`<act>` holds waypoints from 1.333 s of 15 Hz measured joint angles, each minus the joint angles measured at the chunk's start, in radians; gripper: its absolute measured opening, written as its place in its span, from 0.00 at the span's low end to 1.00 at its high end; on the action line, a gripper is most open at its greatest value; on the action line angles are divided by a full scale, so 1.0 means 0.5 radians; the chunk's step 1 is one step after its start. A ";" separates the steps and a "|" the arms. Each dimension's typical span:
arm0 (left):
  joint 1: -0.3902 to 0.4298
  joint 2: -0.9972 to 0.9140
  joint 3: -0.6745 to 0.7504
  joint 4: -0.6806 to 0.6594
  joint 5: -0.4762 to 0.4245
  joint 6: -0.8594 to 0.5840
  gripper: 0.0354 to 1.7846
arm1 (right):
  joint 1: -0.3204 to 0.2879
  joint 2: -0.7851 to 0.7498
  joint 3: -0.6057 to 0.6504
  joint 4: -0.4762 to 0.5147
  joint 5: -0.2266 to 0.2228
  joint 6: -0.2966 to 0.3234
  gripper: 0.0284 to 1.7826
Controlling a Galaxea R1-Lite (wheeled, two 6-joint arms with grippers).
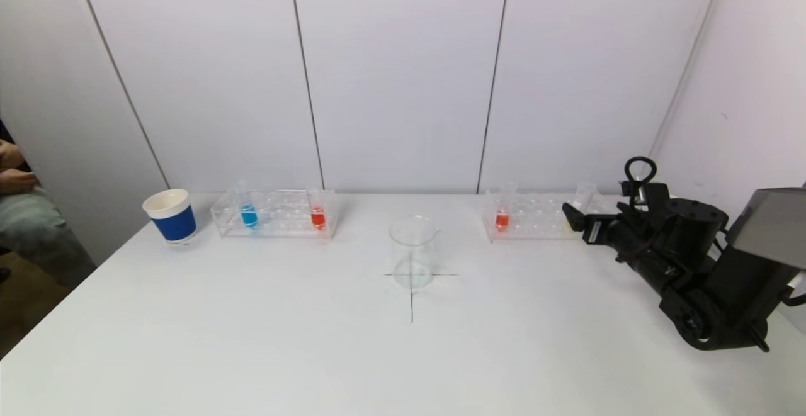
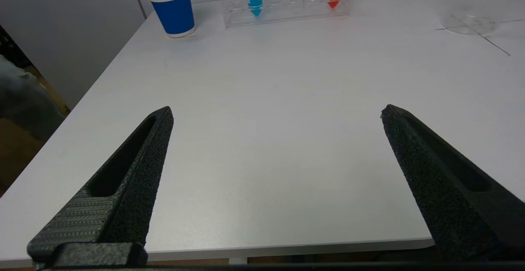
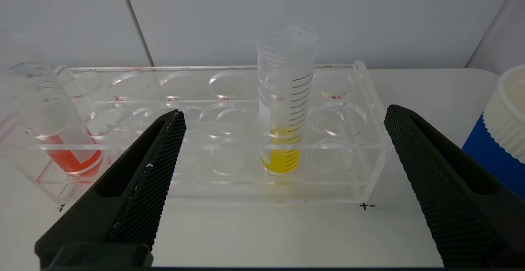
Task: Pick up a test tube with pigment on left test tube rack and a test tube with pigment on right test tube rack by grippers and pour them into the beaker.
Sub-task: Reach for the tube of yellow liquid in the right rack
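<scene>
Your right gripper (image 3: 283,119) is sitting wide open and empty, facing the yellow tube (image 3: 283,140), which is standing upright straight ahead in the right rack (image 3: 369,140). Left gripper (image 2: 277,115) is gaping too, far off.

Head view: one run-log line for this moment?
stage: reaching | right tool: open, facing yellow tube in right rack | left tool: open, over table | beaker: empty

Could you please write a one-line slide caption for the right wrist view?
Open right gripper faces the clear acrylic test tube rack, lined up with its yellow-pigment tube; a red-pigment tube stands at the rack's far end.
</scene>
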 joint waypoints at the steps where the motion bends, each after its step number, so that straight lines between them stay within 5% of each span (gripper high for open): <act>1: 0.000 0.000 0.000 0.000 0.000 -0.001 0.99 | 0.000 0.006 -0.017 0.009 -0.001 0.001 0.99; 20: -0.001 0.000 0.000 0.000 0.001 0.000 0.99 | -0.012 0.057 -0.296 0.197 -0.004 0.000 0.99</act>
